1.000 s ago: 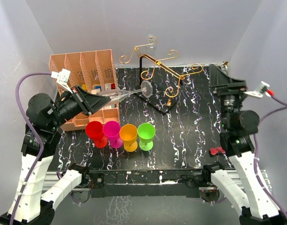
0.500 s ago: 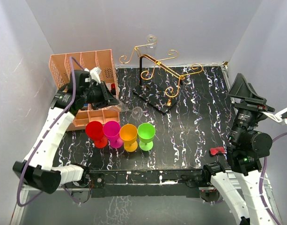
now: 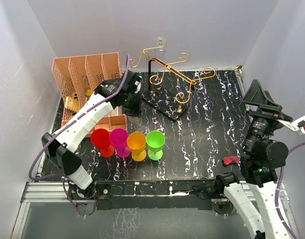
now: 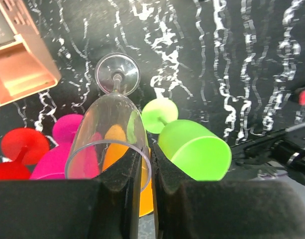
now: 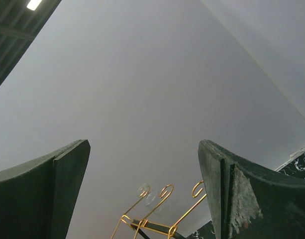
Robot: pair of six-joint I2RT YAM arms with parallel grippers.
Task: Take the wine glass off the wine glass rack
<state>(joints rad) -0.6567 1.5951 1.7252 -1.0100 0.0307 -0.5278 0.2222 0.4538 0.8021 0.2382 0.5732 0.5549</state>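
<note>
My left gripper (image 4: 146,159) is shut on the rim of a clear wine glass (image 4: 110,119), one finger inside the bowl and one outside. The glass points foot-down at the black marbled table, just behind the coloured goblets. In the top view the left gripper (image 3: 131,105) hangs left of the wine glass rack (image 3: 168,69), and the glass shows just below the gripper. The rack is gold wire with scroll ends on a black post and base. A faint clear glass (image 5: 149,191) still hangs on the rack (image 5: 162,211) in the right wrist view. My right gripper (image 3: 259,97) is open, empty and raised at the right.
Red (image 3: 101,139), magenta (image 3: 119,138), orange (image 3: 137,143) and green (image 3: 155,141) goblets stand in a row in front of the left gripper. A peach slotted organiser (image 3: 82,72) stands at the back left. A small red object (image 3: 231,160) lies near the right arm's base.
My left arm has swung from the left side out over the table, lowering the wine glass and turning it foot-down. The right arm pulled back earlier and now holds still.
</note>
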